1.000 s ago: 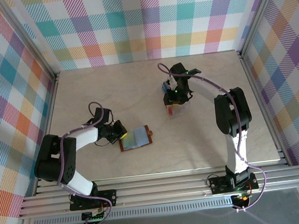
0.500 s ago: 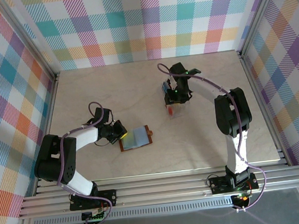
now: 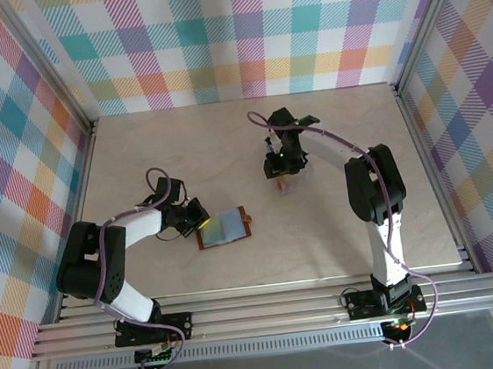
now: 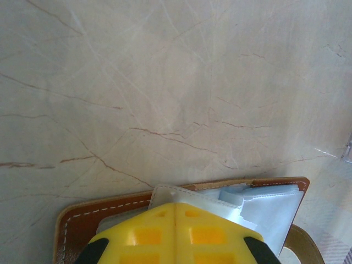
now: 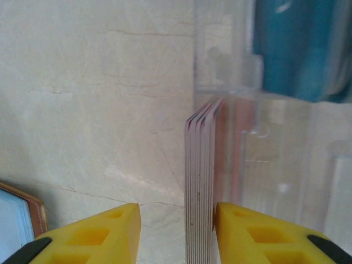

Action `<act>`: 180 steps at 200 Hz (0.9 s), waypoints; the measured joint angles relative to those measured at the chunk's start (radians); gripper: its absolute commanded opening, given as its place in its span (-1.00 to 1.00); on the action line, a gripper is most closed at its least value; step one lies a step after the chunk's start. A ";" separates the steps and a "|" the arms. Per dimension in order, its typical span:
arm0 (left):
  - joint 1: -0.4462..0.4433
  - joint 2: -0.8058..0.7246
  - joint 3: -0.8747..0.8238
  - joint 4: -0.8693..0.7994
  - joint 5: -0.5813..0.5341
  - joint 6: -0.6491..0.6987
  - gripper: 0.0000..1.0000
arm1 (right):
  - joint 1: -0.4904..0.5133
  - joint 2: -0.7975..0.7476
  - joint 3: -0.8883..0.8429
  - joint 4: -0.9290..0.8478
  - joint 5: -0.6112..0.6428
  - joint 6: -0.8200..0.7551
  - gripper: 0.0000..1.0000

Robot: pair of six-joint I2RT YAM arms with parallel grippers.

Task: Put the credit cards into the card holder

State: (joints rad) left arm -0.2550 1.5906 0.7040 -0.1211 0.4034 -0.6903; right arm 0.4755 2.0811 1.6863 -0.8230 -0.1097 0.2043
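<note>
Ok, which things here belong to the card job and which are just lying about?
Job: stack of credit cards; brown card holder.
Lying about: clear plastic tray; teal object.

The black left arm (image 3: 132, 227) lies folded low, forearm pointing right; its yellow-fingered left tool (image 4: 175, 234) is closed, fingers flush together. The black right arm (image 3: 374, 180) reaches forward and curves left, its yellow-fingered right tool (image 5: 176, 225) pointing down, fingers parted.
</note>
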 measured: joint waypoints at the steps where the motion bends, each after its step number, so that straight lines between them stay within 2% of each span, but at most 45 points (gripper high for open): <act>1: 0.000 0.000 0.000 0.000 0.000 0.000 -1.00 | 0.001 0.001 0.001 -0.002 0.001 -0.001 -0.20; 75: 0.000 0.000 0.000 0.000 0.000 0.000 -1.00 | -0.001 0.003 0.004 -0.009 -0.084 -0.011 -0.14; 180: 0.000 0.000 0.000 0.000 0.000 0.000 -1.00 | -0.005 0.049 0.055 -0.037 -0.094 -0.011 -0.17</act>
State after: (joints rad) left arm -0.2550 1.5902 0.7040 -0.1215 0.4034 -0.6903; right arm 0.4709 2.1304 1.7409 -0.8597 -0.2039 0.1932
